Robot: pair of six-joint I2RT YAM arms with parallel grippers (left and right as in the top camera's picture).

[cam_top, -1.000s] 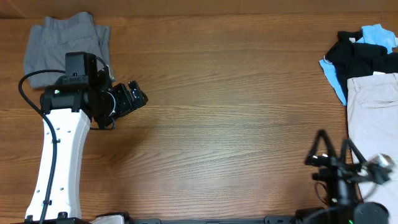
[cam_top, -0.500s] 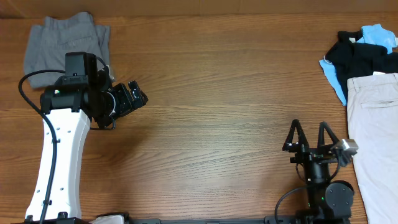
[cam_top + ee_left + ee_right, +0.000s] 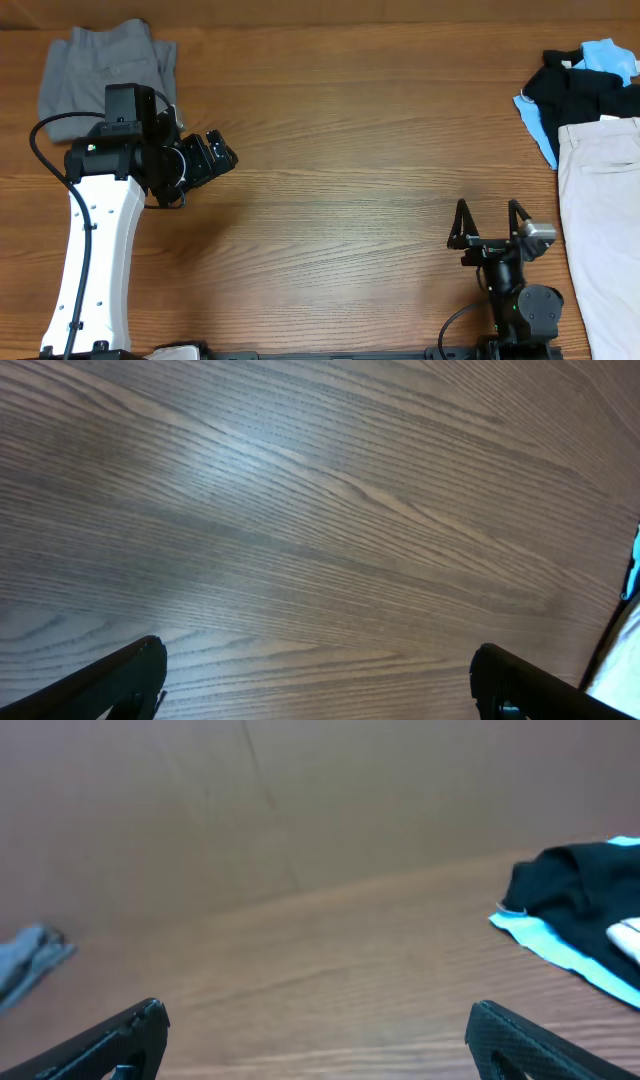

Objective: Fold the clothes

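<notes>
The clothes, medium-grey trousers (image 3: pixel 100 72), lie folded in a compact stack at the table's far left corner; in the right wrist view the grey trousers (image 3: pixel 25 960) show only as a small blur at the left. My left gripper (image 3: pixel 222 150) hovers just in front and to the right of them, open, and it touches no cloth. In the left wrist view the left gripper (image 3: pixel 320 660) frames only bare wood. My right gripper (image 3: pixel 490 218) stands open near the front right. In its own view the right gripper (image 3: pixel 318 1015) holds nothing.
A black and light-blue heap (image 3: pixel 578 85) lies at the far right, also seen as a black and blue heap (image 3: pixel 575 910). Pale beige trousers (image 3: pixel 605 220) stretch along the right edge, beside the right arm. The left arm's white link (image 3: pixel 95 260) crosses the front left.
The right arm has swung left, away from the beige trousers, and its open gripper now points toward the far side. The left arm and the grey trousers have not moved.
</notes>
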